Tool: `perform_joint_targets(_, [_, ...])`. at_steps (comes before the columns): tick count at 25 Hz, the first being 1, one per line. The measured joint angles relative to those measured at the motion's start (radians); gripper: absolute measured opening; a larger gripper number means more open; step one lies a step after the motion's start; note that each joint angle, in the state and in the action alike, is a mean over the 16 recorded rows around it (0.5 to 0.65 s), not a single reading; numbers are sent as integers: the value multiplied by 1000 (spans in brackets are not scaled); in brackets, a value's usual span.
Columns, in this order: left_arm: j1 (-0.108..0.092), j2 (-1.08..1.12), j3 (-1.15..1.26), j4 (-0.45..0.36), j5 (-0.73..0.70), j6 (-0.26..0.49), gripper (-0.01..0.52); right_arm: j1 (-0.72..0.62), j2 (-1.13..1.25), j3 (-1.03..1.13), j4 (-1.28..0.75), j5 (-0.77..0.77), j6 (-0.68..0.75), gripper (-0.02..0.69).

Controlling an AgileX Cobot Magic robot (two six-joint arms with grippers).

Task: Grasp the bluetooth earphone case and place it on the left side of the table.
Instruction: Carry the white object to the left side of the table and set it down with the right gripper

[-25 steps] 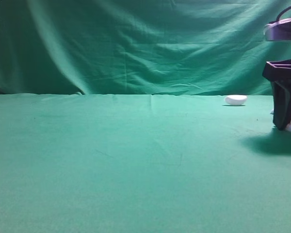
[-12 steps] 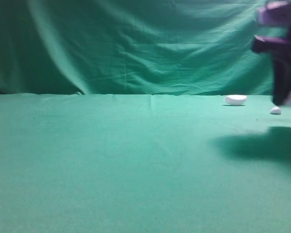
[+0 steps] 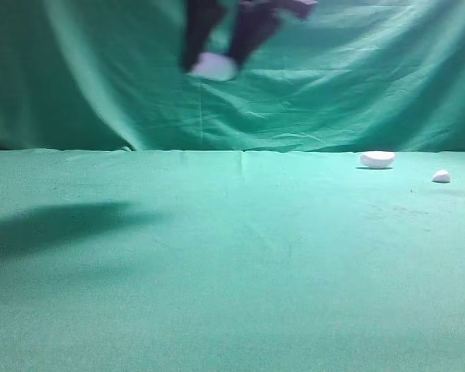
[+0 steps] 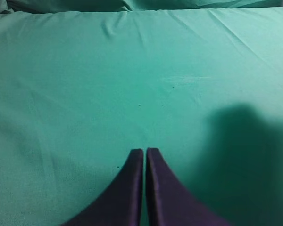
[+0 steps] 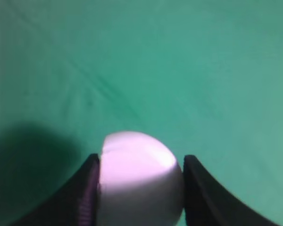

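Observation:
My right gripper [image 3: 215,66] is high above the table [image 3: 232,256], left of centre in the exterior view, blurred. It is shut on the white bluetooth earphone case [image 3: 212,67]. In the right wrist view the case [image 5: 139,176] sits between the two dark fingers [image 5: 87,188], rounded end forward, over green cloth. My left gripper [image 4: 145,151] shows only in the left wrist view, jaws pressed together and empty above the cloth.
A white half-dome object [image 3: 377,160] lies at the back right of the table. A tiny white pebble-like bit [image 3: 441,177] lies further right. A dark shadow [image 3: 54,225] falls on the left of the table. Green backdrop hangs behind.
My right gripper has lifted the case off the table at the far right and swept it up and left, past the middle. Its shadow moved from right to left.

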Motion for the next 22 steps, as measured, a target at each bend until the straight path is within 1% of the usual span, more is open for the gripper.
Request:
perform_joint_targets(5, [0,0,0,0,0,0,0,53,122,-106,1,-33,-1,320])
perform_joint_targets(8, [0,0,0,0,0,0,0,68,164,-134,1,-50,-1,345])
perform_joint_targets(12, [0,0,0,0,0,0,0,77,187,-150,1,-55,-1,417])
perform_joint_targets(16, [0,0,0,0,0,0,0,78,172,-178,-1,5,18,477])
perform_joint_targets(19, [0,0,0,0,0,0,0,78,138,-214,-14,96,52,470])
perform_joint_targets(22, [0,0,0,0,0,0,0,77,88,-255,-42,199,91,414])
